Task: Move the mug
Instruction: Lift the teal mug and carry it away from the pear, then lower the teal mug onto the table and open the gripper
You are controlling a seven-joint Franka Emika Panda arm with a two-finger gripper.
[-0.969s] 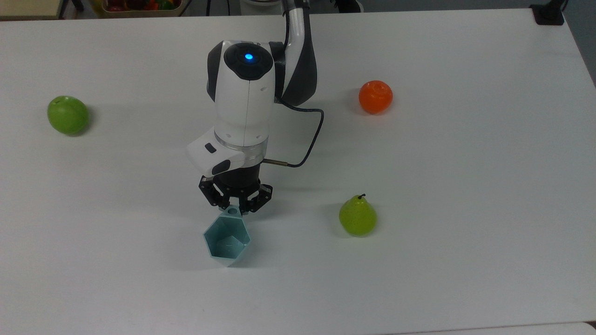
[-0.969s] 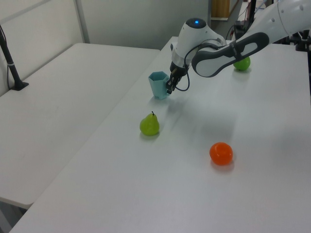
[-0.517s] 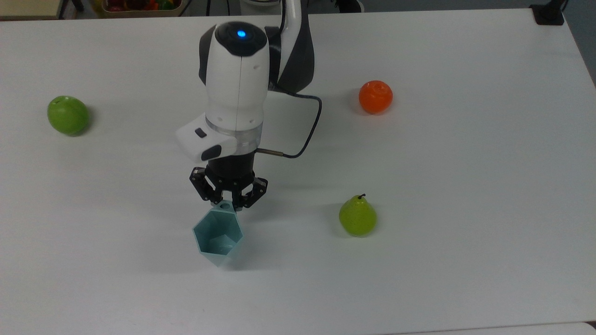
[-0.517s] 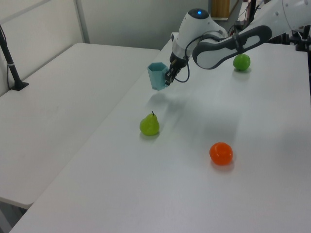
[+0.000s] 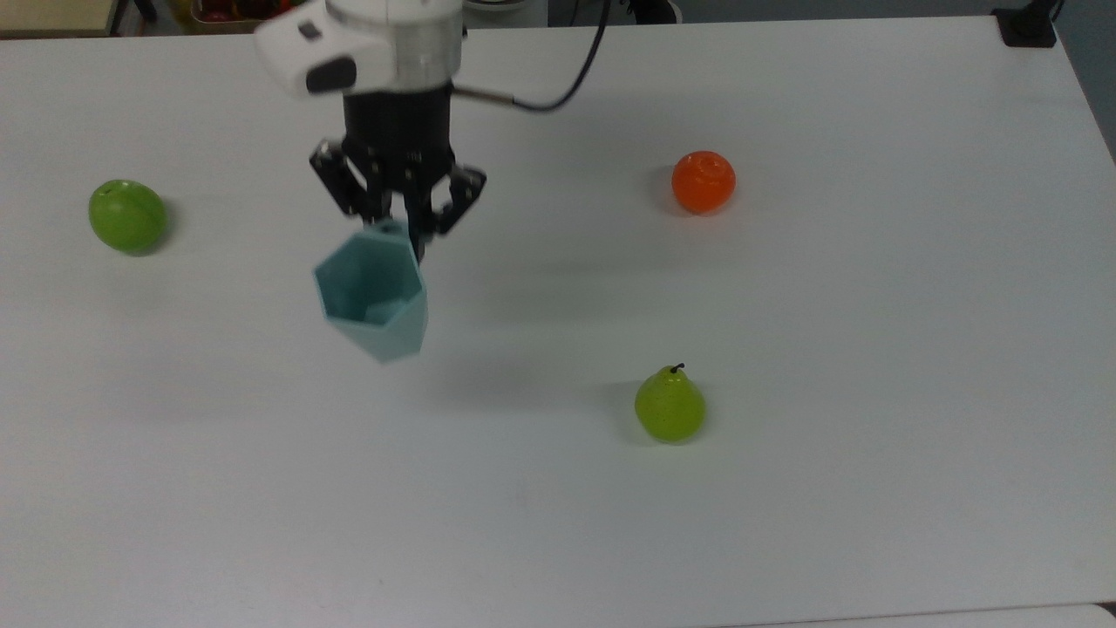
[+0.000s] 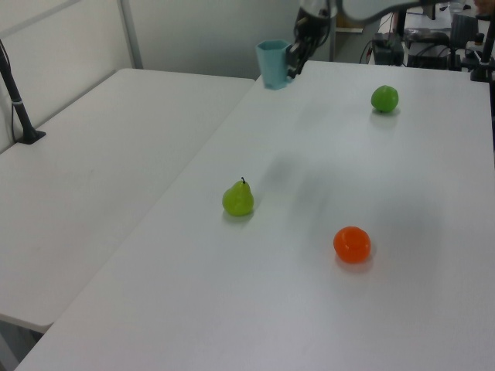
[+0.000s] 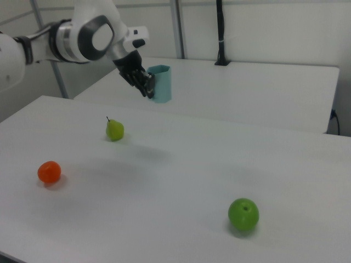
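Currently mid-carry. Top view: gripper (image 5: 403, 228) clamped on the small tab handle of the mug (image 5: 373, 296), mug hanging off the fingers, mouth open toward the camera, clear of the table (image 5: 872, 436). Soft shadow on the table well below and to the top view's right of the mug, pointing to a fair height. Taking the mug as landmark: green apple (image 5: 127, 215) far to the top view's left, orange (image 5: 704, 181) well off to the top view's right and slightly up-frame, pear (image 5: 669, 407) down-frame to the top view's right.

Left view: mug (image 6: 271, 64) upright near the far table edge, held from its right side by the gripper (image 6: 297, 54); apple (image 6: 384, 98) to the left view's right of the mug, pear (image 6: 238, 199) and orange (image 6: 352, 244) well nearer the camera.

Right view: mug (image 7: 161, 84) upright, well above the tabletop, gripper (image 7: 146, 83) closed on its near side; pear (image 7: 114, 130) below and to the right view's left of the mug, not close.

Judgement for the step: grip is on a thin tab only, so likely prone to swinging or slipping. Keep travel slow and level, keep the mug upright, choose a bare patch well apart from all three fruits, lower until the base touches before letting go.
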